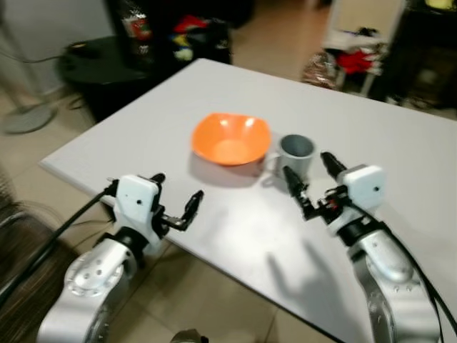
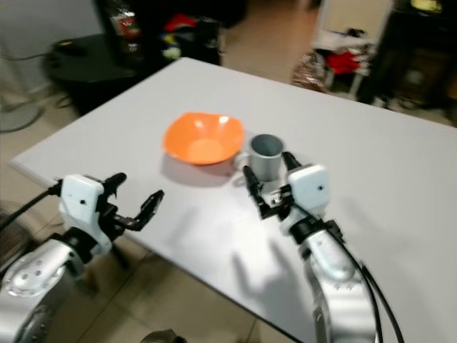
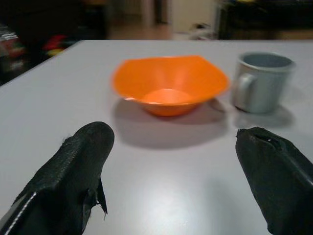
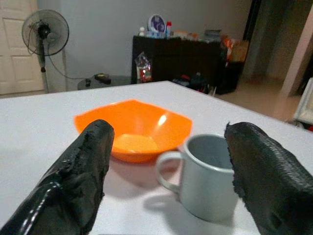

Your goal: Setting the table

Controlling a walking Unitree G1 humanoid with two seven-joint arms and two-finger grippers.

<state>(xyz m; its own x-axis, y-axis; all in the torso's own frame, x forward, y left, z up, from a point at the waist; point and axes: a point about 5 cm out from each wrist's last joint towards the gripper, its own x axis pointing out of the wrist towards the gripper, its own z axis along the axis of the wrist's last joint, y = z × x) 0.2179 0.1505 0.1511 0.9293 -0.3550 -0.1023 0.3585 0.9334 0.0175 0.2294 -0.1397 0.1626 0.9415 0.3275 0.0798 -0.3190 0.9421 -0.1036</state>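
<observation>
An orange bowl [image 1: 231, 138] sits on the white table [image 1: 214, 86], and a grey mug [image 1: 295, 155] stands upright just to its right, handle toward the bowl. My right gripper [image 1: 310, 179] hovers open just in front of the mug, fingers spread wider than it, nothing between them. In the right wrist view the mug [image 4: 206, 176] lies close ahead between the fingertips [image 4: 83, 166]. My left gripper [image 1: 175, 196] is open over the table's near edge, well short of the bowl [image 3: 168, 84], and holds nothing.
A black side table [image 1: 107, 61] with clutter stands beyond the table's far left corner. A fan base [image 1: 27, 118] rests on the tiled floor at left. Bags and red items [image 1: 350, 61] lie on the floor behind the table's far right.
</observation>
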